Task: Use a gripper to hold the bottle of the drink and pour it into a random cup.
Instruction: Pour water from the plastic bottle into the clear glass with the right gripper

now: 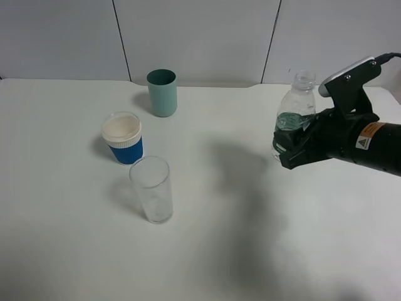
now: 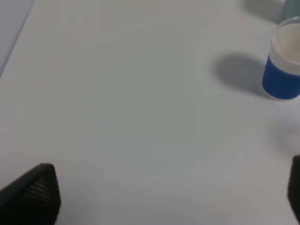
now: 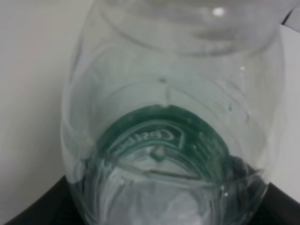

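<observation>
Bottle (image 1: 299,100) is held close to upright over the right side of the bench (image 1: 250,263), long axis vertical, open neck up, no cap on it. Right gripper (image 1: 293,148) comes in from the right edge with its jaws closed on the bottle's lower body, at the dark green label. The bottle sits between the jaws, shoulder and neck clear above them, and its base is mostly hidden behind them in the high view, so contact between the base and the bench cannot be told. Right wrist view is filled by the bottle (image 3: 173,93) at close range: clear wall, green label band, liquid low in the body, black jaw surface at both sides of it. Clear glass (image 1: 151,188) stands upright near the left-centre of the bench, well apart from the bottle and nearer than the other cups. Blue cup (image 1: 124,139) with white rim is just beyond it to the left, close but not touching. Teal cup (image 1: 162,92) is farther back, apart from both. Left gripper (image 2: 166,194) has its jaws wide apart with nothing in them, only bare bench between the two black tips. The blue cup (image 2: 283,65) shows at the edge of that wrist view, away from the jaws.
</observation>
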